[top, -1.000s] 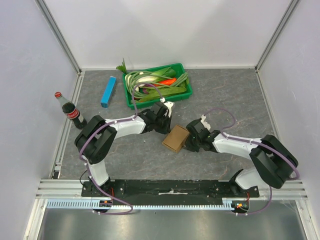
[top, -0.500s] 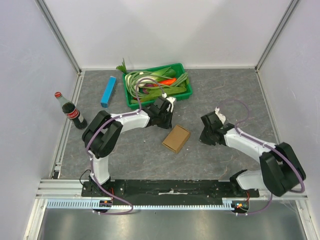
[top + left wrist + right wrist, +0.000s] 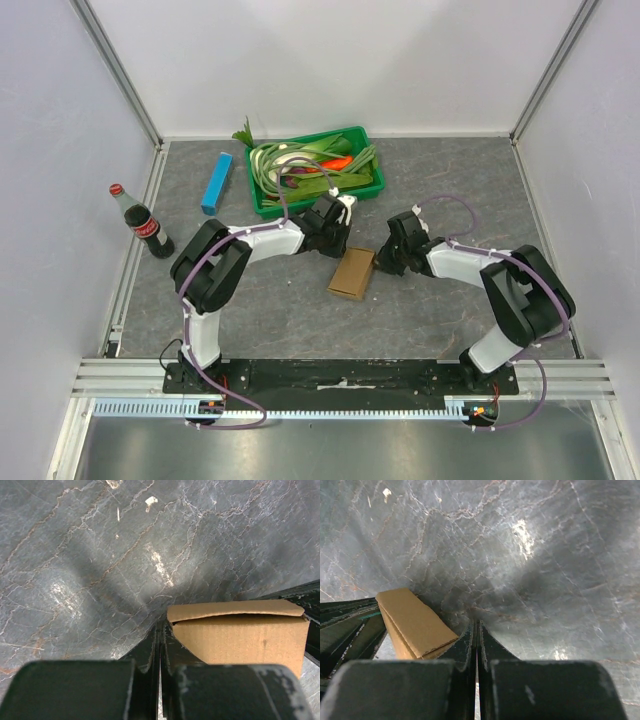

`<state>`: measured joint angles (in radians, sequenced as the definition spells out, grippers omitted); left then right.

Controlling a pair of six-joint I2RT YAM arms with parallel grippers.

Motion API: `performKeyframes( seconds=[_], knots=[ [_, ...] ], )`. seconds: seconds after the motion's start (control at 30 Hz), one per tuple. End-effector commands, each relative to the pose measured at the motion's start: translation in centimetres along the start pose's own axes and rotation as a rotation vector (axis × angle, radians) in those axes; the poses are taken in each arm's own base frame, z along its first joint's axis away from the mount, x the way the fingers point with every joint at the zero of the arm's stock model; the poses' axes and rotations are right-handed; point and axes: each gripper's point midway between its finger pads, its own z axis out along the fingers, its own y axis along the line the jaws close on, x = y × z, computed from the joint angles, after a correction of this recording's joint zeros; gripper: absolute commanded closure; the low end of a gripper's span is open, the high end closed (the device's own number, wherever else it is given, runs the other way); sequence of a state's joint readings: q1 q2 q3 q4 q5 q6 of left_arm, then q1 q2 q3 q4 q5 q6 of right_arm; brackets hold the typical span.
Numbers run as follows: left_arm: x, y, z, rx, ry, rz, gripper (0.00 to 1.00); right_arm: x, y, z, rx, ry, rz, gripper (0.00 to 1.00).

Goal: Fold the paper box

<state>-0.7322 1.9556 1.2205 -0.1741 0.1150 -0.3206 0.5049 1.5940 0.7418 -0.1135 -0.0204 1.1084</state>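
Observation:
The paper box (image 3: 351, 273) is a brown cardboard piece, folded into a narrow flat shape on the grey table between my two grippers. My left gripper (image 3: 338, 238) is shut and empty just beyond the box's far left corner. In the left wrist view the box (image 3: 240, 635) lies right beside the closed fingertips (image 3: 160, 625). My right gripper (image 3: 385, 258) is shut and empty at the box's right side. In the right wrist view the box (image 3: 412, 620) sits just left of the closed fingertips (image 3: 476, 625).
A green tray (image 3: 376, 185) of vegetables stands behind the grippers. A slim blue box (image 3: 216, 183) lies at the back left. A cola bottle (image 3: 142, 222) stands at the left edge. White walls enclose the table.
My right gripper swung away to the right and has come back to the box's right side. The box now looks narrower and has turned. My left gripper shifted slightly right.

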Motion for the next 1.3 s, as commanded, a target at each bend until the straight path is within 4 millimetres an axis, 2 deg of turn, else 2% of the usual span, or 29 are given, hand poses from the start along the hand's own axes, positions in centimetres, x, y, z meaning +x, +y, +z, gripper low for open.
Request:
performKeyframes(
  seconds=[0.0, 0.1, 0.13, 0.2, 0.23, 0.3, 0.33, 0.4, 0.43, 0.5, 0.57, 0.6, 0.7, 0.83, 1.1, 1.27],
  knots=[
    [2.6, -6.0, 0.9, 0.259, 0.09, -0.041, 0.98, 0.0, 3.7, 1.4, -0.141, 0.006, 0.061, 1.0],
    [1.8, -4.3, 0.7, 0.161, 0.054, -0.029, 0.98, -0.8, 2.4, 0.5, -0.088, -0.043, 0.025, 1.0],
    [1.1, -3.9, 0.0, 0.132, 0.028, -0.011, 0.98, -0.1, -0.1, 0.2, 0.021, -0.028, 0.005, 1.0],
    [0.4, -2.2, -0.7, 0.038, 0.0, -0.005, 0.95, -1.0, -2.7, -0.8, 0.136, -0.079, -0.081, 1.0],
    [0.1, -1.9, -1.1, 0.02, -0.01, 0.0, 0.93, -0.4, -4.6, -1.5, 0.217, -0.053, -0.115, 1.0],
    [-1.1, -1.1, -2.7, -0.029, -0.057, 0.005, 0.83, -0.8, -6.9, -2.6, 0.311, -0.076, -0.198, 1.0],
    [-0.9, -0.5, -3.0, -0.06, -0.065, 0.003, 0.8, 0.1, -8.9, -3.3, 0.377, -0.047, -0.225, 1.0],
    [-1.3, -0.5, -4.4, -0.064, -0.095, 0.004, 0.75, 0.0, -9.9, -4.6, 0.406, -0.071, -0.249, 1.0],
    [-0.8, 0.2, -4.6, -0.092, -0.097, 0.0, 0.74, 1.0, -10.7, -5.1, 0.413, -0.059, -0.26, 0.99],
    [-0.5, 0.2, -5.2, -0.09, -0.107, -0.01, 0.72, 1.6, -10.2, -6.0, 0.362, -0.073, -0.239, 0.99],
    [1.2, 0.6, -5.0, -0.087, -0.076, -0.018, 0.72, 2.5, -8.9, -6.6, 0.292, -0.068, -0.221, 0.99],
    [1.7, 0.7, -4.8, -0.085, -0.071, -0.025, 0.73, 3.9, -7.7, -6.4, 0.224, -0.037, -0.193, 0.99],
    [4.2, 0.9, -3.8, -0.076, -0.009, -0.029, 0.8, 5.5, -5.0, -6.3, 0.117, -0.017, -0.159, 0.99],
    [6.6, 0.6, -3.1, -0.068, 0.033, -0.02, 0.84, 7.1, -3.4, -5.4, 0.093, 0.011, -0.102, 1.0],
    [7.6, -0.8, -3.2, -0.055, 0.05, 0.011, 0.88, 9.1, -2.3, -4.5, 0.096, 0.039, -0.091, 1.0],
    [9.0, -2.6, -3.4, -0.015, 0.092, 0.017, 0.92, 9.6, 0.3, -3.0, 0.026, 0.066, -0.059, 1.0]
  ],
)
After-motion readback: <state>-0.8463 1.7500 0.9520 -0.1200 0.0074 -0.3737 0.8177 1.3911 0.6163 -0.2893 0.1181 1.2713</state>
